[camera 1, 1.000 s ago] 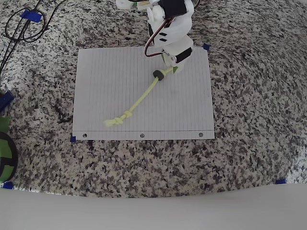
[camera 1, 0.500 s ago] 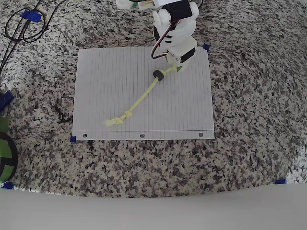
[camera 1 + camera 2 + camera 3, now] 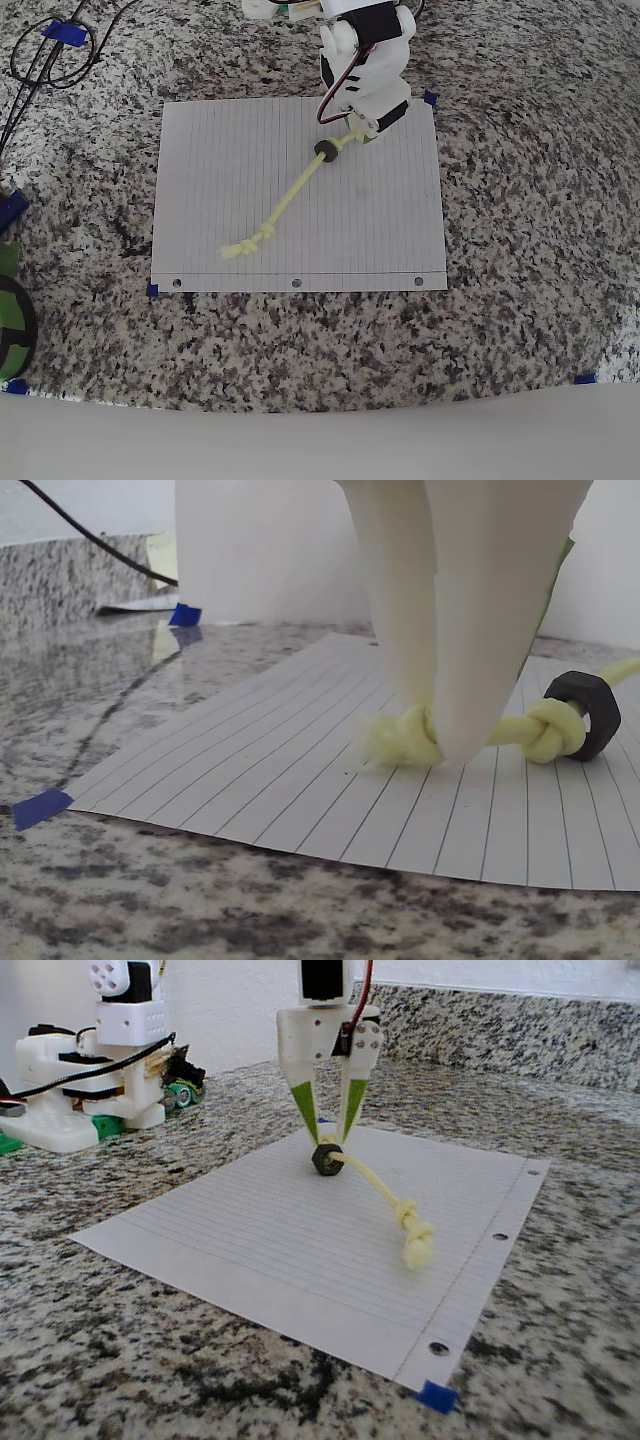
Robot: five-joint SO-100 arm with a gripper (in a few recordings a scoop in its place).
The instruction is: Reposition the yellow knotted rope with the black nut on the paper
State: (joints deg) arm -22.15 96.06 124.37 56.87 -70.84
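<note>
Your gripper (image 3: 328, 1132) stands over the far right part of the paper (image 3: 220, 150), with its fingers (image 3: 480, 630) pointing down and closed on one end of the yellow knotted rope (image 3: 290, 197). In the wrist view you see the white finger pressing the cord just beside its frayed tip, between the knot at that tip and the next knot. You have one rope, one black nut (image 3: 325, 152), one sheet of paper and one gripper in the scene. The rope carries four knots: two at the held end, one of them touching the nut, and two near the free end. The nut sits on the cord just beside the fingertips, resting on the paper; in the fixed view it lies directly under the two green-tipped fingers (image 3: 305, 1110). From the nut the rope runs in a nearly straight diagonal line toward the near left of the sheet in the overhead view, and the free knots and their frayed tip lie well apart from the gripper, near the edge with the three punched holes. The whole rope lies on the paper, which rests flat on a speckled granite counter (image 3: 520, 250). Small blue tape pieces (image 3: 152, 290) mark the paper corners.
</note>
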